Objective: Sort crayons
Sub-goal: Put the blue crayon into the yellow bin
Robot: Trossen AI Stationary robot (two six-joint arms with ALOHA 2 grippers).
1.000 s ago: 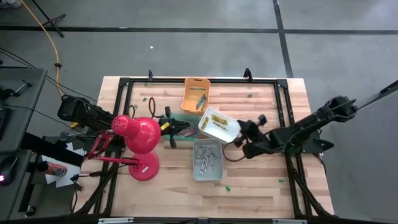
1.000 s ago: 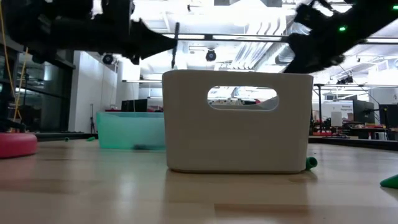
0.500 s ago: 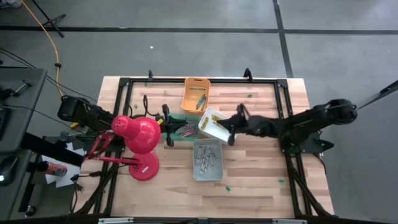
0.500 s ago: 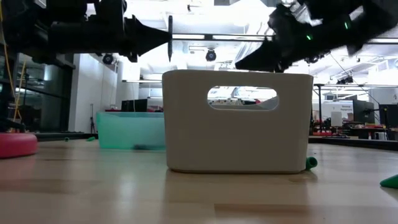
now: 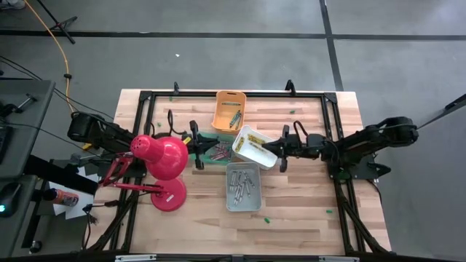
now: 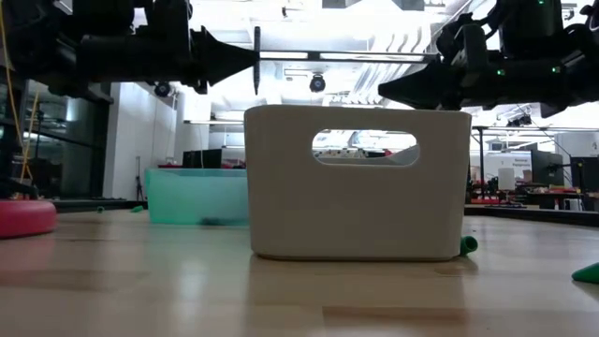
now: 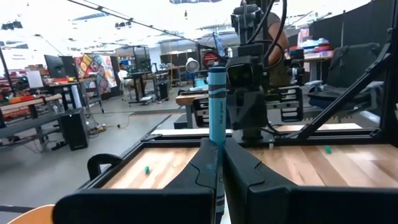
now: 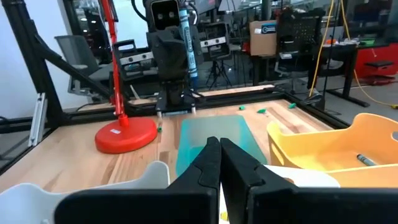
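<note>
My left gripper [image 5: 206,148] hovers over the teal bin [image 5: 215,138], shut on a blue crayon [image 7: 216,106] that stands upright. My right gripper [image 5: 272,149] is shut with nothing in it and points level toward the table's left, above the white bin [image 5: 255,148], facing the left gripper. More crayons lie sorted in bins: red ones [image 5: 219,151] in the teal bin, yellow ones [image 5: 254,143] in the white bin, grey ones [image 5: 242,185] in the clear bin, and a few [image 5: 234,116] in the orange bin. My left gripper pinches the blue crayon about its middle [image 6: 256,62] between the free ends of its two fingers. The fingers come level from the table's left side and lie across the crayon. The crayon stands upright, lifted clear, with its upper end [image 7: 216,73] above the fingers.
A red desk lamp [image 5: 166,164] stands at the table's left beside my left arm. The orange bin [image 5: 230,109] sits at the far middle and the clear bin [image 5: 243,185] toward the near middle. Small green specks [image 5: 266,219] lie on the wood. A black frame [image 5: 233,93] edges the table.
My right gripper has moved slightly toward the table's left. It has turned from tipped down to level and now sits above the white bin, still shut. The left gripper has kept the crayon upright and almost still.
</note>
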